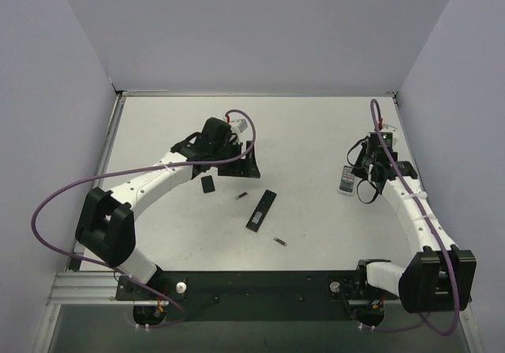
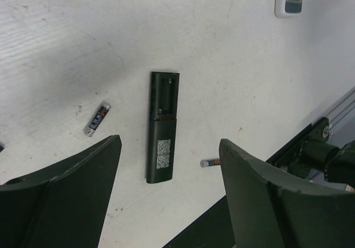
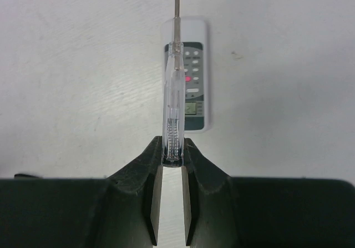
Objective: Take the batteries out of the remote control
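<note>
Left gripper: spread wide on my wrist cam, hanging over the remote.
Remote: black, lying flat mid-frame, back up, battery bay uncovered.
Batteries: two loose on the surface, one left of the remote, one lower right, neither touching it.
Right gripper: pinching a clear-handled screwdriver that points up-frame across a white remote.

Slim black plastic remote control bears white speckled labels; tiny dark-grey cylindrical batteries show orange bands.
</note>
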